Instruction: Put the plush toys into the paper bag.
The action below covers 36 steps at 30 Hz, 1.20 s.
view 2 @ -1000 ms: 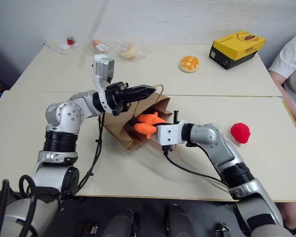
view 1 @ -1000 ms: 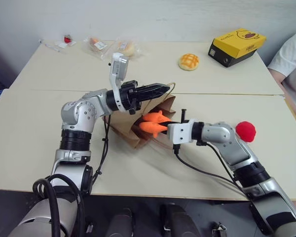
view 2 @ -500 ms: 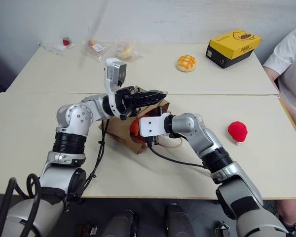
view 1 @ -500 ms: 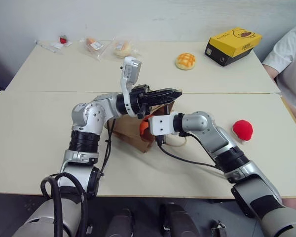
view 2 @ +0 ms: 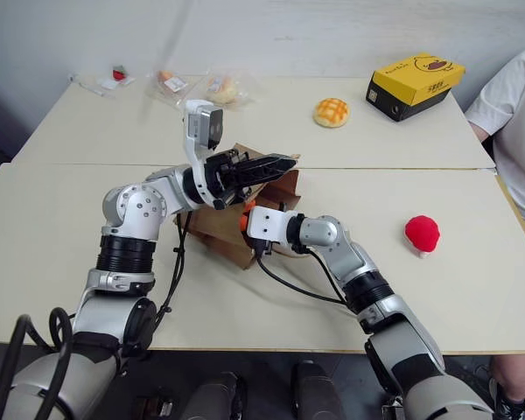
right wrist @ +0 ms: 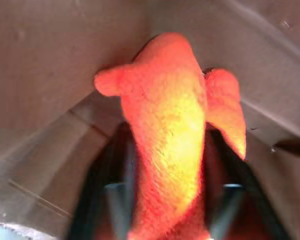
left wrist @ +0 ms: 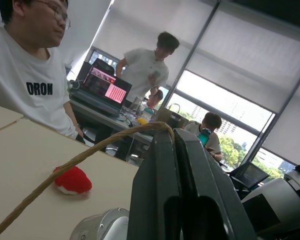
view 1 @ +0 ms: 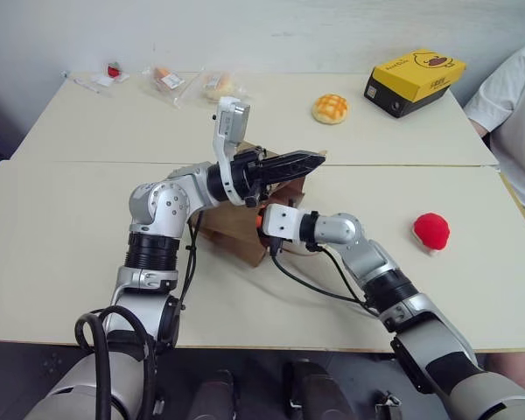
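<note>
From my eyes, my left gripper [view 1: 313,158] pinched shut on the handle [left wrist: 85,156] of the paper bag [view 1: 236,232], my right gripper [view 1: 261,220] inside its mouth, red plush toy [view 1: 431,230] at three o'clock, left wrist view, handle caught between my closed fingers [left wrist: 190,175], right wrist view, orange plush toy [right wrist: 170,130] between my parted fingers [right wrist: 117,200], inside the bag.

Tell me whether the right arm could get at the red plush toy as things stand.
Probably not right away: the right gripper is inside the paper bag with the orange plush toy between its fingers. Once it withdraws, the red plush toy lies in the open on the table, with nothing around it.
</note>
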Tool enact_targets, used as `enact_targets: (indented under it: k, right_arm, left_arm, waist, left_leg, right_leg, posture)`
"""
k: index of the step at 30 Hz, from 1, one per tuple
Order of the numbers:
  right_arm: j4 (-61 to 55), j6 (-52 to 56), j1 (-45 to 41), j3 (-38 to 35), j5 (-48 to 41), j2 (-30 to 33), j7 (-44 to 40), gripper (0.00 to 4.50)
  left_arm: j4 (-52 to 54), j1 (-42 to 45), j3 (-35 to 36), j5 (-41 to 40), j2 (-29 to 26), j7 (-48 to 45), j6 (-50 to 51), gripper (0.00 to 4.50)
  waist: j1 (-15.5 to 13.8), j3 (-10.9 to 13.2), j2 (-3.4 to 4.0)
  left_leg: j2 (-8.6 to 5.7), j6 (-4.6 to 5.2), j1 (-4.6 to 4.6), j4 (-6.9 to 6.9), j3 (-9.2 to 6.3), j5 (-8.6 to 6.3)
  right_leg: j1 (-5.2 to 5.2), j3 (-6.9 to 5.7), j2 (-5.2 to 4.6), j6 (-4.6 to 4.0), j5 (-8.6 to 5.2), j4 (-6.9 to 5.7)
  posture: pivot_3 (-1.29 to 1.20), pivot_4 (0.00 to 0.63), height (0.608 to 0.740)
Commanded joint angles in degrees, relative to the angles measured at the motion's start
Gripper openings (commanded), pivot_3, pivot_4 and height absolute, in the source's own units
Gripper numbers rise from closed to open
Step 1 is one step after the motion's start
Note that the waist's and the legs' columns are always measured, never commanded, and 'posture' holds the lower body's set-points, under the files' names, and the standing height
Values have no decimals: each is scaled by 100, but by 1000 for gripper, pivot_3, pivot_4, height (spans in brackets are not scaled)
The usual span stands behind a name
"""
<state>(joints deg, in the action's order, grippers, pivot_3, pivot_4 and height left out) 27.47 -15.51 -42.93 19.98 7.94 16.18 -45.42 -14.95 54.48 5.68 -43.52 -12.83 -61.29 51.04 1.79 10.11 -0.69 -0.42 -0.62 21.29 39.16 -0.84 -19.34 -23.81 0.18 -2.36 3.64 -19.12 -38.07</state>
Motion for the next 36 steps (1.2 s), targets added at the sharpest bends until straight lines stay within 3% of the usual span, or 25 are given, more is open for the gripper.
enact_targets:
  k: [1,6,14,17,19,21,24,28,32,36]
  right_arm:
    - [-784,154,122,-326,-624,197,-443,2784]
    - [-1834,1149,687,-948,-2011,533,-1169,4456]
    - [-3485,2730,1893,-2129,-3809,1204,-1327,4456]
    - [-4202,3559,2510,-3157,-4620,1608,-726,4456]
    - [-4624,3859,3255,-3826,-5029,1948,-756,4456]
    - [-4968,3761,4165,-4372,-4818,2245,-843,4456]
    - [-5094,3094,5235,-5200,-4306,2138,-627,4456]
    - [-4896,1581,6401,-6087,-3485,1202,-97,4456]
    - [-4588,515,7397,-6239,-2915,417,125,4456]
    - [-4288,507,7889,-6247,-3126,155,230,4456]
  left_arm:
    - [143,49,95,-97,-130,-52,-114,0]
    - [189,-83,83,-59,-276,-76,-206,0]
    - [440,-323,44,-112,-240,29,-265,0]
    - [480,-342,0,-80,-289,-31,-283,0]
    - [469,-319,-3,-48,-305,-87,-383,0]
    - [433,-307,-6,-18,-304,-107,-477,0]
    - [415,-333,-49,43,-303,-120,-631,0]
    - [400,-393,-95,64,-289,-167,-710,0]
    - [353,-445,-138,99,-244,-163,-829,0]
    - [338,-499,-180,144,-166,-115,-965,0]
  waist:
    - [-2,0,0]
    - [-27,0,0]
    - [-39,0,0]
    - [-73,1,0]
    - [-158,1,0]
    - [-229,0,0]
    - [-298,1,0]
    - [-307,0,1]
    - [-305,-2,3]
    - [-231,-2,5]
  left_leg:
    - [0,0,0,-1,-1,0]
    - [0,0,0,-1,-4,0]
    - [0,1,0,-5,-11,-1]
    - [0,4,1,-8,-11,-3]
    - [0,5,1,-7,-10,-3]
    - [0,5,0,-13,-11,-4]
    - [0,11,-4,-13,-6,-7]
    - [-2,17,-22,-10,16,-9]
    - [-1,15,-23,-18,15,-9]
    - [-1,16,-34,-17,26,-9]
  right_leg:
    - [0,-1,0,0,0,0]
    - [5,-4,-1,0,0,4]
    - [10,-10,-2,0,0,9]
    - [11,-8,-3,0,0,13]
    - [11,-7,-5,0,0,22]
    - [14,-9,-3,0,0,30]
    - [22,-6,1,0,0,28]
    - [24,17,3,7,3,28]
    - [22,17,5,6,3,28]
    - [28,29,3,7,3,27]
  posture:
    - [0,150,740]
    - [0,150,740]
    - [0,150,740]
    - [0,150,740]
    - [0,150,740]
    - [0,150,740]
    - [0,150,740]
    - [0,150,740]
    - [0,150,740]
    - [0,150,740]
